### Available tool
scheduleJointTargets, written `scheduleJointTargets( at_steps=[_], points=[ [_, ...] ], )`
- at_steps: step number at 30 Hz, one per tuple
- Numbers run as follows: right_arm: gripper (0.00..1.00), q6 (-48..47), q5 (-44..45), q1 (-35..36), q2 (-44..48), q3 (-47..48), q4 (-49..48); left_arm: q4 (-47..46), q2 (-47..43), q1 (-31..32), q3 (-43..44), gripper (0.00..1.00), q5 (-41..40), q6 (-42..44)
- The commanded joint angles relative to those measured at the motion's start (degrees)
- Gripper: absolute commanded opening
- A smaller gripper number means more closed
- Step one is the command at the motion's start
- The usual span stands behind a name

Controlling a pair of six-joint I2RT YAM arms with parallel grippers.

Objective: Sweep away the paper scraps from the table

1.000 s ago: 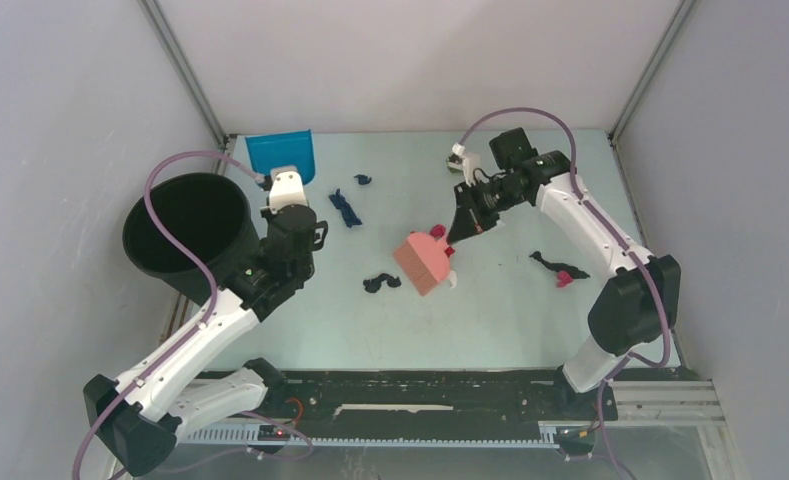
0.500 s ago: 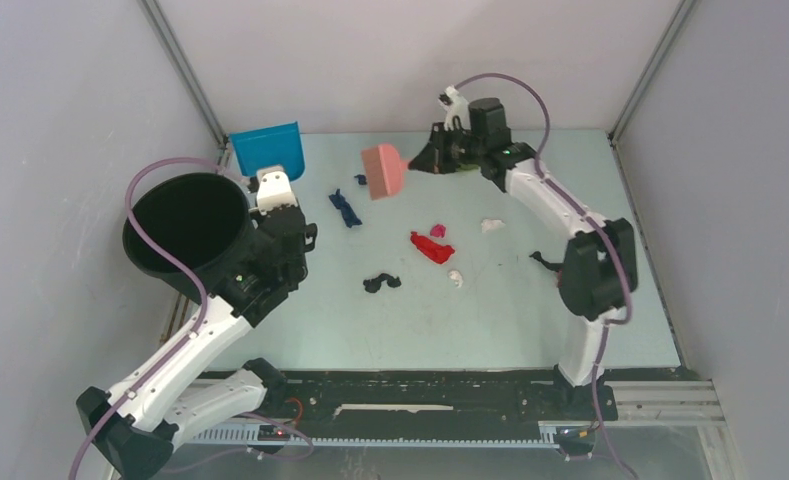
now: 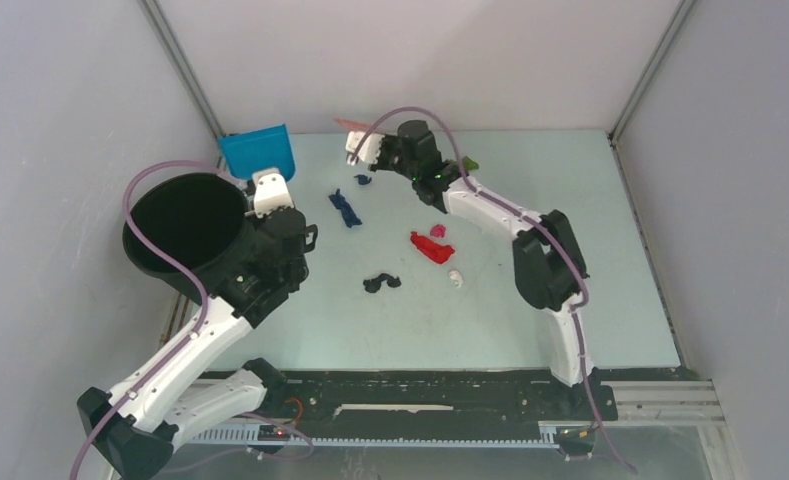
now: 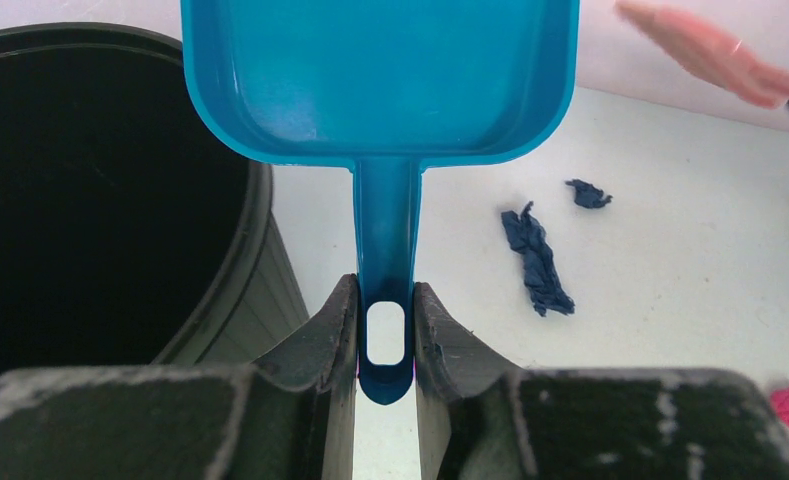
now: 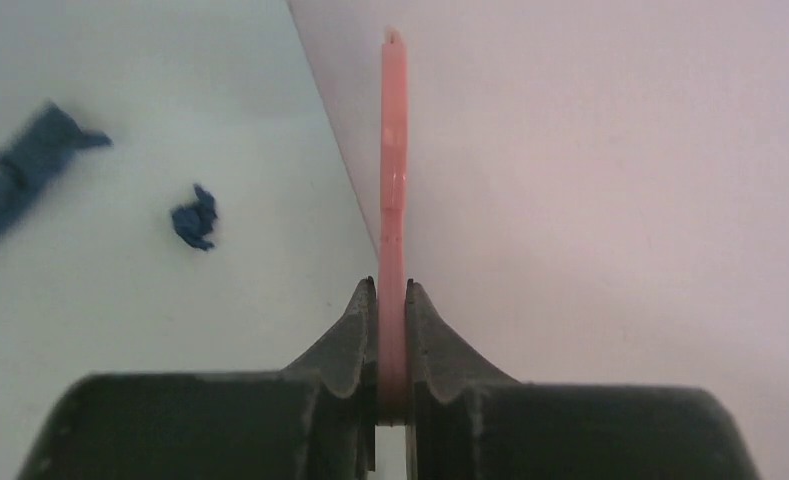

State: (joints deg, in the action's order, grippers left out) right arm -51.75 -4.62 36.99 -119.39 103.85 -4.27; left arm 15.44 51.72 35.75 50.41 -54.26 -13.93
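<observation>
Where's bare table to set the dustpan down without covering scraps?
On the table, the near strip between the black scrap and the black rail is bare, as is the right side between the right arm and the wall. Crowded: the middle, with the dark blue scrap, red scrap and white scrap.

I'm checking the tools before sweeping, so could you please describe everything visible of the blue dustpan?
The dustpan is glossy blue plastic: a shallow, empty, round-cornered tray with raised walls and a flat handle with an oval hole. The left gripper's fingers clamp the handle at that hole. It is near the table's far left corner, beside the black bin.
</observation>
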Motion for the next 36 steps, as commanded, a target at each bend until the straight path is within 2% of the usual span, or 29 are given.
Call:
scheduleJointTargets(
  at_steps=[1,5,9,18,22,26,28,33,36],
  points=[
    [0.00,-23.2,1.8,-0.1,-6.9,3.8,-7.1,-1.6,-2.2,-0.9,-0.2,0.00,-7.0,-0.8],
    [0.00,-30.2,0.3,0.8,-11.4,6.8,-6.9,-1.3,-3.0,-1.7,-0.3,0.00,-8.6,-1.6],
    [0.00,-32.5,-0.3,2.1,-13.6,8.5,-3.1,-1.3,-3.3,-2.4,-0.4,0.00,-7.8,-2.0],
    [0.00,-32.2,-1.3,4.1,-8.3,5.9,21.3,0.3,-3.9,-4.8,0.4,0.00,-4.3,-4.2],
    [0.00,-31.9,0.7,5.2,-3.8,-0.2,27.6,0.3,-4.5,-4.9,0.3,0.00,-3.9,-4.3],
    [0.00,-31.1,2.4,6.7,5.5,-10.3,30.8,0.3,-4.5,-4.8,0.4,0.00,-3.6,-4.3],
    [0.00,-28.4,3.3,7.7,10.4,-15.4,33.4,0.3,-4.4,-4.9,0.4,0.00,-3.4,-4.2],
    [0.00,-19.9,1.8,9.8,20.3,-21.8,48.1,0.3,-4.4,-4.8,0.6,0.00,-3.0,-3.9],
    [0.00,-15.4,0.8,9.7,25.8,-22.7,49.4,0.3,-4.4,-4.9,0.6,0.00,-3.0,-3.7]
  ],
)
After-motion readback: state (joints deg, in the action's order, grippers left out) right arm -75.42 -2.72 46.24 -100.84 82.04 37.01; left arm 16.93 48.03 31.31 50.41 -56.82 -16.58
